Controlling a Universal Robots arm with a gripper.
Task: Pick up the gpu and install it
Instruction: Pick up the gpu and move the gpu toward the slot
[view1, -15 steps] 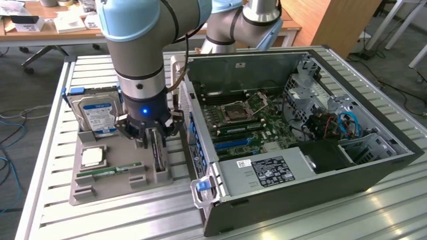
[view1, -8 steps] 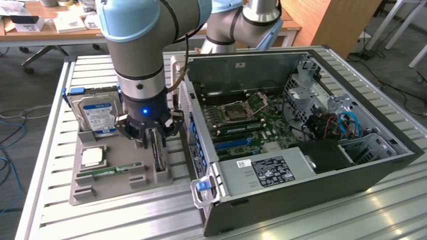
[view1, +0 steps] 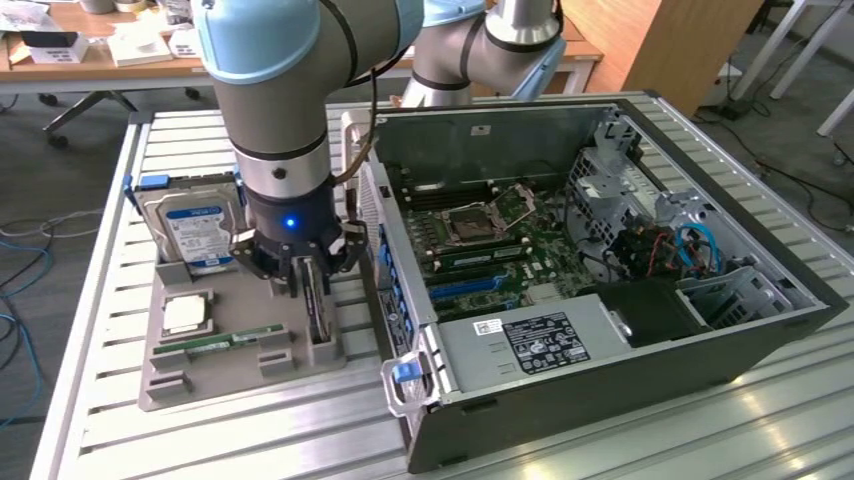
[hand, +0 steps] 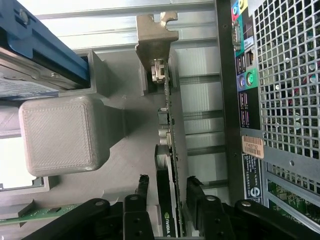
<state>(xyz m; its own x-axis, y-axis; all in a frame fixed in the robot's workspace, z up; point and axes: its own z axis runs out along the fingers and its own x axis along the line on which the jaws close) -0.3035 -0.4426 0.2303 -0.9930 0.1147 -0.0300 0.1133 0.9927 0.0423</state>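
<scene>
The gpu (view1: 318, 305) stands upright on its long edge in a slot of the grey holder (view1: 247, 305), lower left of the exterior view. It is thin and dark, with a metal bracket (hand: 155, 42) at one end.

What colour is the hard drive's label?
Blue and white, on the silver rectangular hard drive; best in the exterior view.

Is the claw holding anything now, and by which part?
Nothing is held. The open claw straddles the upper edge of the thin flat black-and-brown gpu card standing in the grey tray, without touching it.
</scene>
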